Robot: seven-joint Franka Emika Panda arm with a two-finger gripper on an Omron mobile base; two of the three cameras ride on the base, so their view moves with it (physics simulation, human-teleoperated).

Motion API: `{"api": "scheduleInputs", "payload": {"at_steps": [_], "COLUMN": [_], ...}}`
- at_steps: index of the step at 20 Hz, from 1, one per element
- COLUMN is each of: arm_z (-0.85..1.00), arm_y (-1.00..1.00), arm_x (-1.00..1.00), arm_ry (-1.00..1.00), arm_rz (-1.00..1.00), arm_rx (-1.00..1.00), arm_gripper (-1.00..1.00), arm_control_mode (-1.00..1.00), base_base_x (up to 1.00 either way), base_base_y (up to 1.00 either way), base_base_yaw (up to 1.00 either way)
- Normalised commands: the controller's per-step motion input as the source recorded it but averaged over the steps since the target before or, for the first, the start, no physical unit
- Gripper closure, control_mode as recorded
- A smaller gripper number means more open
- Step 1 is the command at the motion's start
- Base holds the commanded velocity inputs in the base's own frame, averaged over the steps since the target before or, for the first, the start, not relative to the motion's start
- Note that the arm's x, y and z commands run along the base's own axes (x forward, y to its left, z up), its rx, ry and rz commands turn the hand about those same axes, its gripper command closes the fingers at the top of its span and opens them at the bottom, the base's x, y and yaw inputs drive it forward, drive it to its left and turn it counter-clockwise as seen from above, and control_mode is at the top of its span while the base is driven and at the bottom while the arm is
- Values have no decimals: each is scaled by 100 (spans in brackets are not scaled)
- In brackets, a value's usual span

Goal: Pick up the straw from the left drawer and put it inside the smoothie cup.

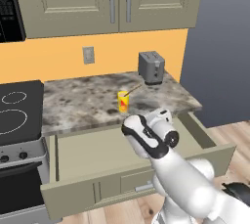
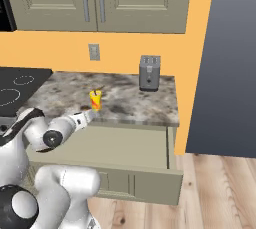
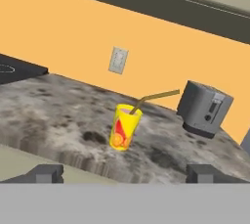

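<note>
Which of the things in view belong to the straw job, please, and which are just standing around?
Job: straw, leaning in the yellow cup; open drawer; gripper, empty, wide apart.
Bystanders: toaster, stove, wall outlet, upper cabinets.

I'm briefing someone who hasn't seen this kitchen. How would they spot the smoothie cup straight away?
Find the marbled stone counter between the black stove and the grey toaster. Near its front edge, above the open drawer, stands the smoothie cup. It is the one small yellow tumbler, shorter than the toaster, with a red mark and a thin tan straw leaning out.
</note>
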Motion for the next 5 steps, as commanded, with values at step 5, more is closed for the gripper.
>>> {"api": "scheduleInputs", "payload": {"at_steps": [5], "arm_z": [100], "arm_y": [-14], "arm_x": [-42], "arm_ry": [46], "arm_rz": [-4], "arm_rx": [-11], "arm_gripper": [-100], "arm_control_mode": [-100], "base_base_x": [0], "base_base_y": [0], "base_base_yaw": [0]}}
